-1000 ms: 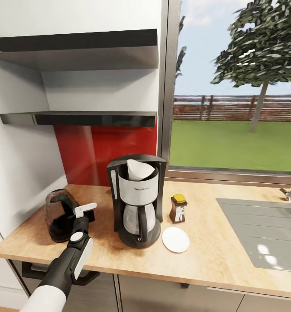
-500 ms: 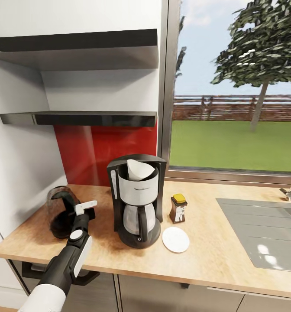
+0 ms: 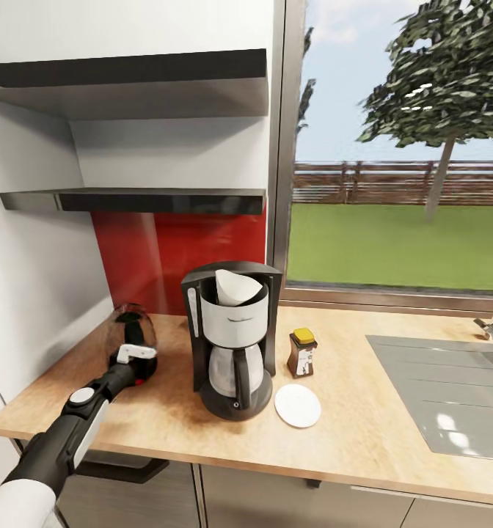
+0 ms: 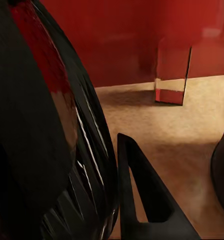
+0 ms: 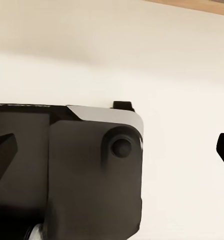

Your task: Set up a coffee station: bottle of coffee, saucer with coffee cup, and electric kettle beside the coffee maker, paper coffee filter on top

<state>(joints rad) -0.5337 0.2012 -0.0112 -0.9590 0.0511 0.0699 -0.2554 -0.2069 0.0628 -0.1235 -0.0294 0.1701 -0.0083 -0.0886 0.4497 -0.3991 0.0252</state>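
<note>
Left gripper [image 3: 133, 357] is seen clamped on the electric kettle [image 3: 133, 339], its fingers hidden behind the kettle's dark body in the head view; in the left wrist view one dark finger [image 4: 142, 195] is pressed against the glossy kettle wall [image 4: 47, 140]. Compared with a second ago, the kettle has been carried away from the counter's front-left corner, toward the red backsplash [image 3: 173, 257] and closer to the coffee maker [image 3: 232, 337]. It has also been raised from a leaning pose to a more upright one, so that its long axis now runs nearly vertical, top toward the shelf [image 3: 136, 199] above. The left arm is stretched further forward and lower across the wooden countertop [image 3: 364, 433].

The coffee maker stands upright at the middle of the countertop, with the paper coffee filter [image 3: 237, 287] sitting in its top. Just to its right the bottle of coffee [image 3: 302, 353] stands upright, yellow cap upward. The white saucer [image 3: 298, 405] lies flat in front of the bottle, beside the coffee maker's base.

The right gripper is open: its dark finger tips are seen far apart at the edges of the right wrist view.
</note>
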